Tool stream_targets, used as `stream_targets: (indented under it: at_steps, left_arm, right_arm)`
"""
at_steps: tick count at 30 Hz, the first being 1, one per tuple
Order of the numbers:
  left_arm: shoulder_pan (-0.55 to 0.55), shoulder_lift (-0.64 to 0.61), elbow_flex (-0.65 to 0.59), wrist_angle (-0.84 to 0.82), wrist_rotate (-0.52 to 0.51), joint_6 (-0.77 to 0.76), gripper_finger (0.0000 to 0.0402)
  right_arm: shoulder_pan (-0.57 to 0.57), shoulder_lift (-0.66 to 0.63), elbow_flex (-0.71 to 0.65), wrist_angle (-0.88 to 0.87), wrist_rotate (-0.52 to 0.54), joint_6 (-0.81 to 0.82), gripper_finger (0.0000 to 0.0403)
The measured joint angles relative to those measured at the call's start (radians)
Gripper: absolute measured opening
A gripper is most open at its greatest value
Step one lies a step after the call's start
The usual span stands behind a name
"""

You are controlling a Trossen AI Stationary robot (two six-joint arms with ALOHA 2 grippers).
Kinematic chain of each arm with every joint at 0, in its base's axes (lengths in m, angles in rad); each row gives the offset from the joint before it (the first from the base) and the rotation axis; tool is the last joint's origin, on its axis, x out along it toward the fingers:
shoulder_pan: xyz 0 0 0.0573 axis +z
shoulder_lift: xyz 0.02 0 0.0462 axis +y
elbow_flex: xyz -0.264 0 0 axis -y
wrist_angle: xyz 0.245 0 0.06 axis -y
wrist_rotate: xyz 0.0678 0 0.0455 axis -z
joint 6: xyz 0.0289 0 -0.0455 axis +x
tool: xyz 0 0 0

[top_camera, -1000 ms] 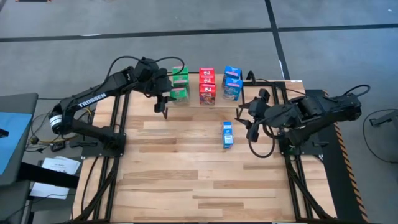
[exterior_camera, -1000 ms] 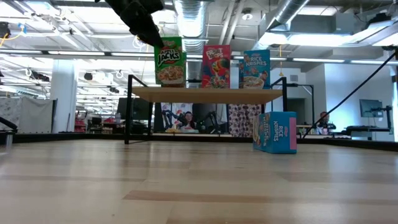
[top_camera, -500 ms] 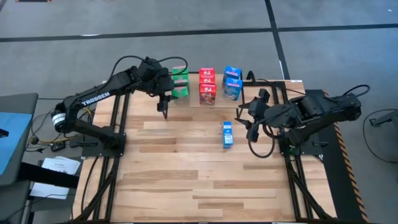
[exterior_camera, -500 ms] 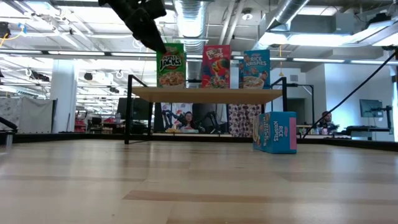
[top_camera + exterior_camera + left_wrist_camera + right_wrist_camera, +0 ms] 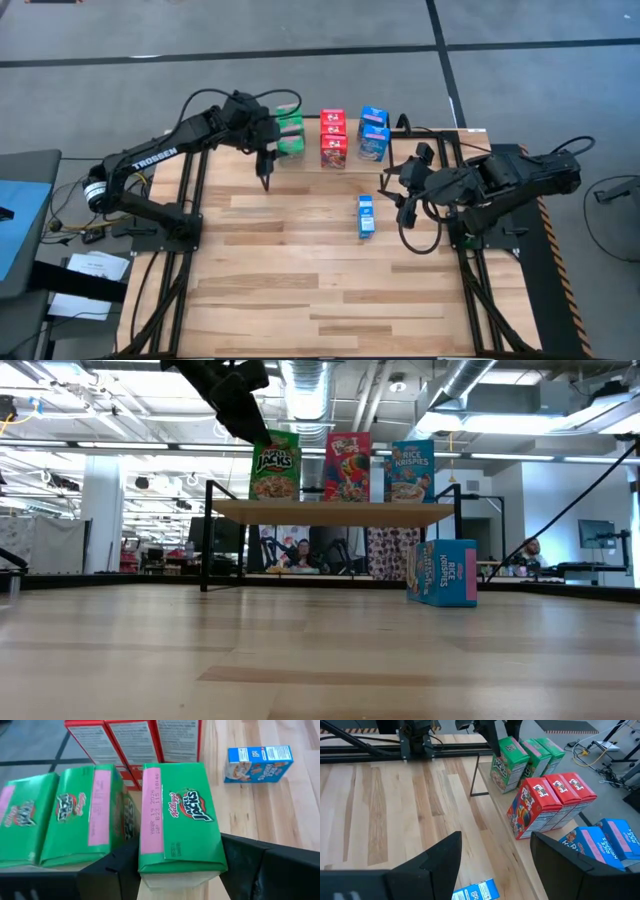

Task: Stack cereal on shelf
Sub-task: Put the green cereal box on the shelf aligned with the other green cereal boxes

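Observation:
The shelf [image 5: 330,512] stands at the table's far side and carries green, red [image 5: 333,138] and blue [image 5: 373,133] cereal boxes in rows. My left gripper [image 5: 268,160] is at the left end of the shelf. It is shut on the front green box [image 5: 180,817], which stands upright on the board and also shows in the low view [image 5: 276,464]. One more blue box [image 5: 366,215] lies on the table in front of the shelf. My right gripper [image 5: 495,865] is open and empty above the table, to the right of that box. My left gripper pinches the front green box between its two fingers, one finger [image 5: 245,862] on the front face and one [image 5: 112,870] in the gap behind it. The fingers slant down from the table's left onto the box's upper left corner [image 5: 258,440]. The box stands upright on the shelf board.
The shelf's black legs [image 5: 208,535] stand on the wooden tabletop. The arm mounts and black frame rails [image 5: 190,200] run along both table sides. Bare wood [image 5: 320,290] lies between the shelf and the near edge.
My left gripper has gone a little down and toward the table's right with the green box. The box has come down onto the shelf board, closer to the other green boxes, and now stands upright.

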Motion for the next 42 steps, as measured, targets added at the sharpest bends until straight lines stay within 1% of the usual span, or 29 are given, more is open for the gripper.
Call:
stream_targets:
  at_steps: [8,13,17,21,24,29,32,42]
  left_arm:
    - [0.0,0.0,0.0,-0.031,0.027,0.003,0.0197]
    - [0.0,0.0,0.0,-0.033,0.03,0.046,0.0197]
    - [0.0,0.0,0.0,-0.033,0.029,0.043,0.0197]
    - [0.0,0.0,0.0,-0.035,0.021,0.053,0.0208]
    - [0.0,0.0,0.0,-0.038,0.016,0.052,0.0227]
    - [0.0,0.0,0.0,-0.035,-0.035,0.044,0.0264]
    - [0.0,0.0,0.0,-0.027,-0.056,0.043,0.0278]
    - [0.0,-0.001,0.0,-0.023,-0.14,0.034,0.0284]
  right_arm:
    - [0.0,0.0,0.0,0.0,0.0,-0.001,0.026]
    - [0.0,0.0,0.0,0.0,0.0,0.0,0.026]
    - [0.0,0.0,0.0,0.0,0.0,0.0,0.026]
    - [0.0,0.0,0.0,0.0,0.0,0.0,0.026]
    - [0.0,0.0,0.0,0.0,0.0,0.0,0.026]
    - [0.0,0.0,0.0,0.0,0.0,0.0,0.026]
    - [0.0,0.0,0.0,0.0,0.0,0.0,0.026]
    - [0.0,0.0,0.0,0.0,0.0,0.0,0.026]
